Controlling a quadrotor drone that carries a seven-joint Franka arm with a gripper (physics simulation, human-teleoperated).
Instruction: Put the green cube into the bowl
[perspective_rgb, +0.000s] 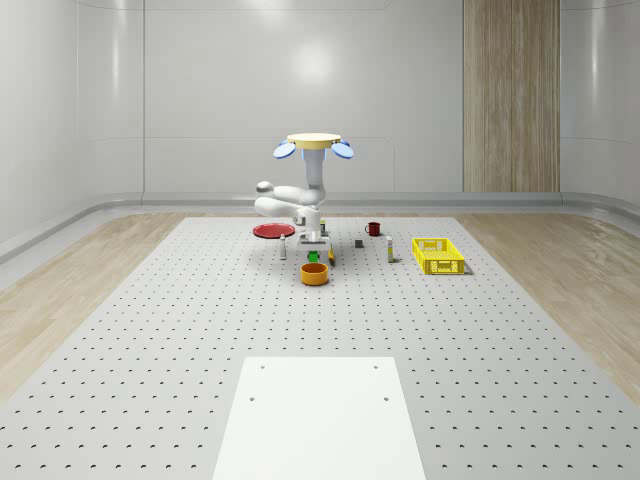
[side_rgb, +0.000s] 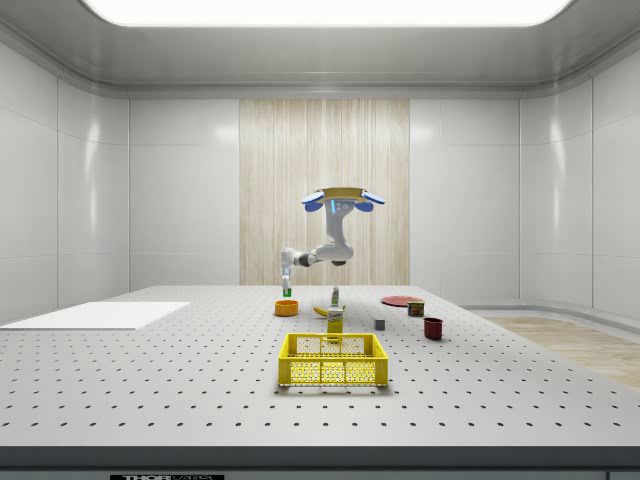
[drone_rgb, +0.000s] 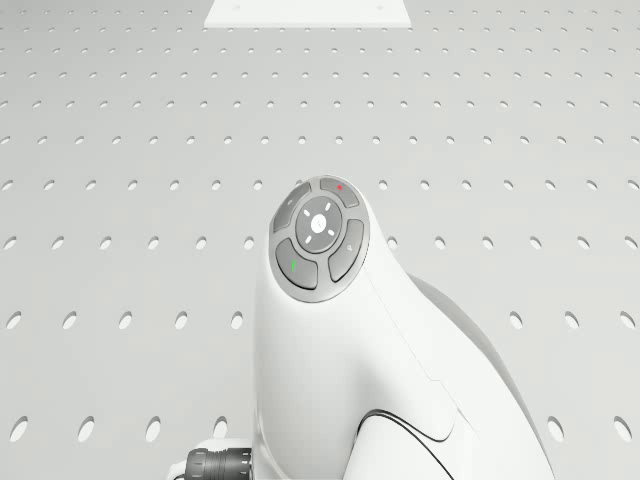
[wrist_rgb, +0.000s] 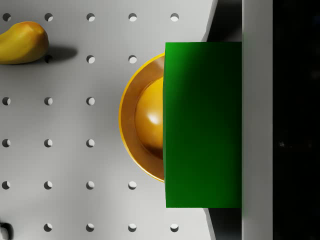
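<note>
I hover my drone above the far middle of the bench, my gripper pinching the green cube directly over the orange bowl, so a release should drop it inside.

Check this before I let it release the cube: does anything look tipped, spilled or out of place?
Nothing stands out. The drone hovers over the table; the gripper holds the green cube above the upright orange bowl. The yellow crate sits flat.
</note>
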